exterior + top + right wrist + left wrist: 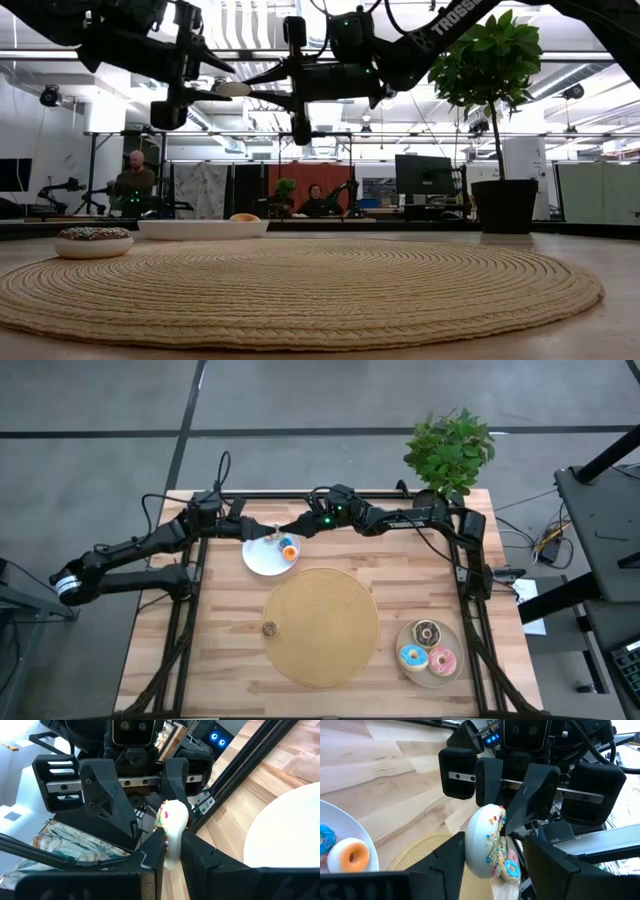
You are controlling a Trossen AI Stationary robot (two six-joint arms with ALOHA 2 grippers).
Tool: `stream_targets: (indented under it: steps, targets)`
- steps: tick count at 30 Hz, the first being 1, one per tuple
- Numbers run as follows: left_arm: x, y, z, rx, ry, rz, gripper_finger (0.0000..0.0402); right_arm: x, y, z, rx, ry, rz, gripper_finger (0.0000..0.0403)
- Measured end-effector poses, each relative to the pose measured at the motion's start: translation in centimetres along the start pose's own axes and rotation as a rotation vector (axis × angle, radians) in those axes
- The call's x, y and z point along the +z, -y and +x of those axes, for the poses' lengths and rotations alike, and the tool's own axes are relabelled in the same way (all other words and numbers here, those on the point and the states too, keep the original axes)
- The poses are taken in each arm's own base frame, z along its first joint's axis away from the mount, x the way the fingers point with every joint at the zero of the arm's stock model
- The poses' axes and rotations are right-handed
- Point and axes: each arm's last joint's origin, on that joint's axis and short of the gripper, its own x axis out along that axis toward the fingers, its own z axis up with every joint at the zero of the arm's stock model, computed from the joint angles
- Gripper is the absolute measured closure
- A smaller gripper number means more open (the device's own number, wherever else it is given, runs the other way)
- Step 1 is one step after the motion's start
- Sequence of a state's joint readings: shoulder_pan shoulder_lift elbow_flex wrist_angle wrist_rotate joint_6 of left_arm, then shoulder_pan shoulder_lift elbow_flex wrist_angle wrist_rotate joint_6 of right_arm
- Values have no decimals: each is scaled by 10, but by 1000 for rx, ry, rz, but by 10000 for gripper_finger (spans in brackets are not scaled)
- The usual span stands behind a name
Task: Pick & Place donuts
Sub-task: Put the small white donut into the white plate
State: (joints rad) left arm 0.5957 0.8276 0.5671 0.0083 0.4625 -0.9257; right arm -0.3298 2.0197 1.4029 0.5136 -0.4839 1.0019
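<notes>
**Mid-air exchange above the white plate.** I have both arms meeting over the rear edge of the white plate (268, 556).

- The right gripper (172, 857) is clenched on a white sprinkled donut (485, 840), which it pinches by the rim through its thickness, clear of the plate. I judge the hold on one side is meant to leave the opposite side free for the other claw.
- The left gripper (492, 870) faces the right one head-on with its fingers partly open to either side of the donut. One finger looks close to the icing, but I cannot tell whether it touches. I read this as a handover with only one claw bearing the load.

**Surroundings, placed from the white plate.**

- On the plate lie an orange donut (351, 855) and a blue donut (326, 837), below the raised one.
- Just in front of the plate lies the round woven mat (320, 625), with a small brown donut (268, 628) on the side of it below the left arm.
- Beside the mat, toward the right arm's front corner, a beige plate (452, 676) holds three iced donuts: chocolate (428, 632), blue (412, 656) and pink (443, 660).
- A potted plant (450, 450) stands at the back, well off toward the right arm's side.

**Obstructions.** Nothing on the table reaches the claws. The tight spot is the two grippers themselves, nose to nose, and a lowered donut would have to avoid the two already on the white plate.
</notes>
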Motion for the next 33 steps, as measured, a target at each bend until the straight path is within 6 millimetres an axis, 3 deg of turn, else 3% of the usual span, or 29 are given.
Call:
stream_targets:
  steps: [8,26,33]
  targets:
    - [0,0,0,-6,-10,5,273,0,0,0,1,1,-1,355]
    - [0,0,0,-9,-14,3,283,0,0,0,-1,1,0,355]
    - [0,0,0,-9,-14,4,309,0,0,0,-1,1,0,355]
